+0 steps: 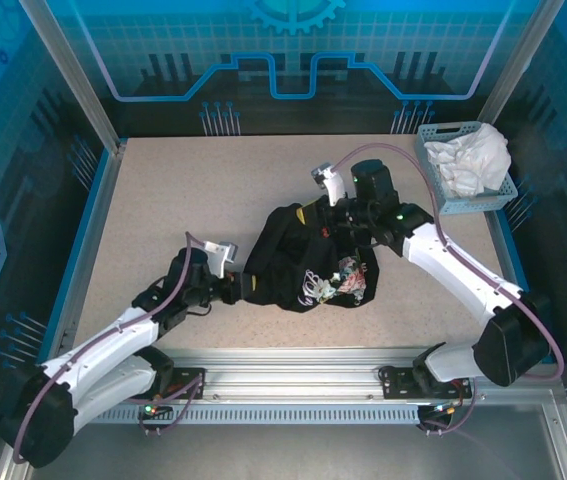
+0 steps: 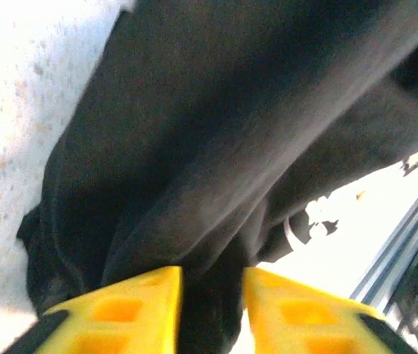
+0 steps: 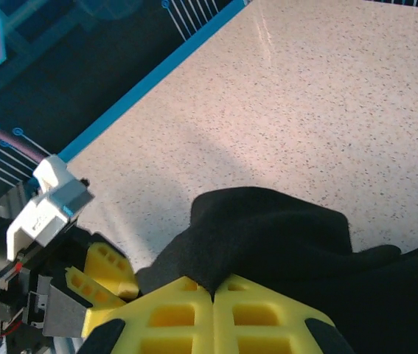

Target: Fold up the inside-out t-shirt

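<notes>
The inside-out t-shirt (image 1: 293,255) lies crumpled in a black heap mid-table, its red-and-white graphic (image 1: 348,280) showing at the lower right. My left gripper (image 1: 235,287) sits at the heap's left edge. In the left wrist view its yellow fingers (image 2: 131,302) stand apart, with a fold of the black t-shirt (image 2: 216,147) running between them and a sliver of table beside the right finger. My right gripper (image 1: 341,215) is at the heap's upper right. In the right wrist view that gripper (image 3: 214,291) is shut, pinching an edge of the t-shirt (image 3: 275,236) at its tips.
A blue basket (image 1: 433,135) holding a white cloth garment (image 1: 475,158) stands at the back right corner. Blue rails edge the speckled table (image 1: 193,190) on the left and right. The left gripper (image 3: 124,287) shows low at the left of the right wrist view.
</notes>
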